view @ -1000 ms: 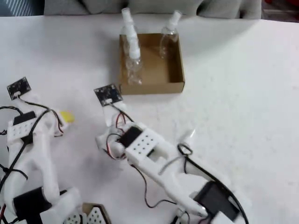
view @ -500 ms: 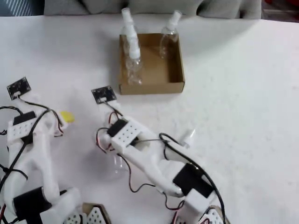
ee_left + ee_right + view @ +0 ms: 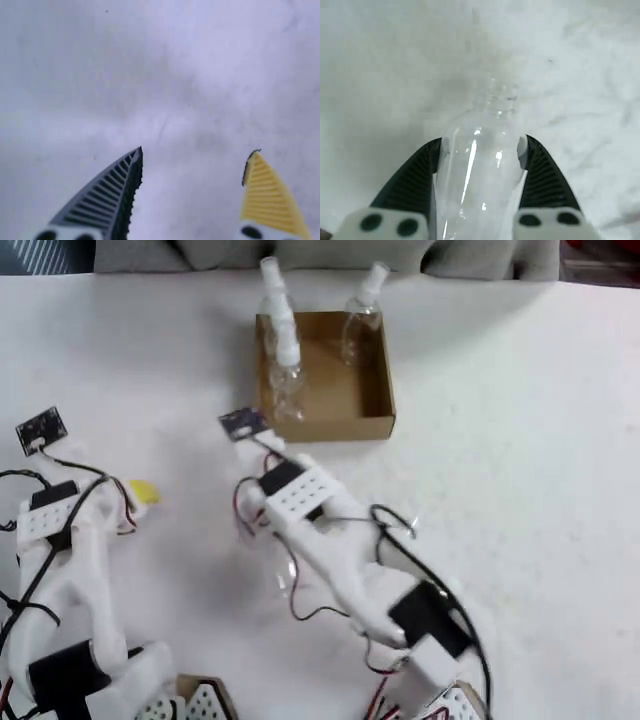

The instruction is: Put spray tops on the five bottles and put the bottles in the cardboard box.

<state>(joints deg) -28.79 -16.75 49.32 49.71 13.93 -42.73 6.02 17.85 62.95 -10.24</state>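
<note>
1. Bottle (image 3: 480,165): clear, with no spray top on its threaded neck. It sits between the fingers of my right gripper (image 3: 482,142). Both black pads are pressed against its shoulders, and the neck pokes out past the tips above the table.
2. My left gripper (image 3: 197,151) hangs over bare table (image 3: 150,60). Its grey and yellow fingers are spread wide with nothing between them.
3. From the high view I see a loose spray top (image 3: 405,527) lying on the table just beside the right arm (image 3: 330,540).
4. Farther off, the cardboard box (image 3: 325,427) holds three topped bottles (image 3: 285,375): two along one side wall and one in the far corner opposite.
5. Against half a second ago, the right arm's wrist has swung nearer the box's front wall. The left arm (image 3: 60,515), the loose spray top and the box have stayed put.
</note>
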